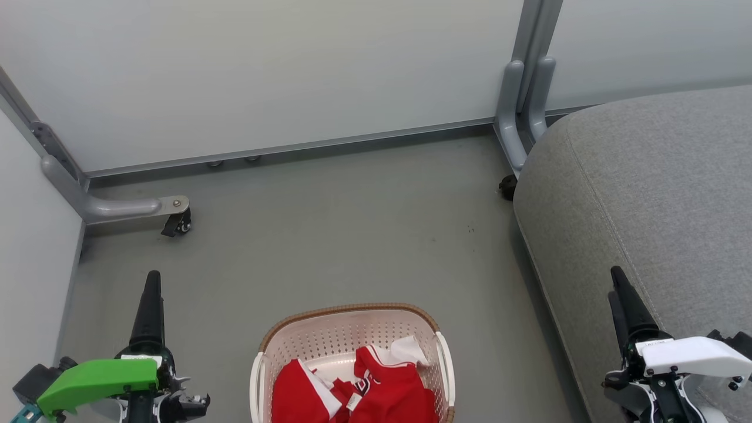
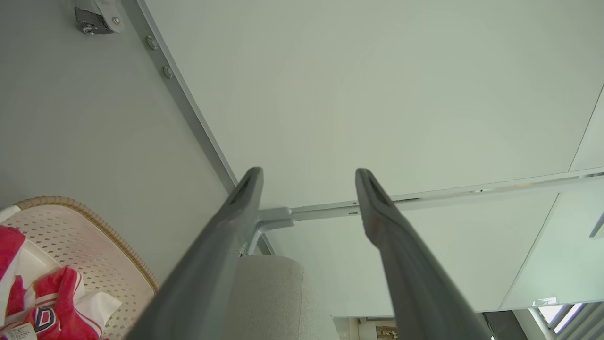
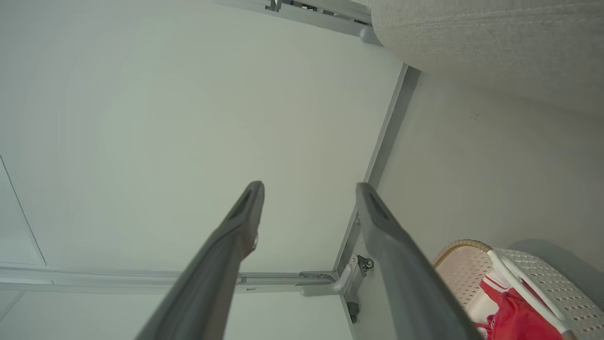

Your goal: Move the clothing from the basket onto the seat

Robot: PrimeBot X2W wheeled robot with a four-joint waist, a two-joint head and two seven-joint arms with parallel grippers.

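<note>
Red garments lie heaped in a laundry basket on a grey floor. The clothing (image 1: 376,390), bright red with white trim and a patch of dark lettering, fills the near part of the oval white basket (image 1: 352,311). The basket's perforated wall and brown woven-look rim rise behind the heap. A white tag (image 1: 353,402) shows on the fabric.

The basket stands on the floor (image 1: 352,223) at the bottom middle of the head view, between the robot's two arms. It is apart from the large grey upholstered seat (image 1: 646,176) to its right. All the red fabric in view is inside the basket.

The left pincer (image 2: 309,174) is spread and holds nothing. Its two long dark fingers (image 2: 226,236) stand well apart, pointing toward a pale partition panel (image 2: 377,94). A green cover (image 1: 97,379) sits on its wrist.

The right pincer (image 3: 309,186) is likewise spread and empty — it frames the same pale panelling. The basket's handle (image 3: 524,283) and a fold of red cloth lie at the lower right of that wrist view. A white cover (image 1: 693,352) sits on the right wrist, which overlaps the seat's front edge in the head view.

Behind, grey metal feet (image 1: 117,207) brace the panels, one fitted with a small black caster (image 1: 176,224).
</note>
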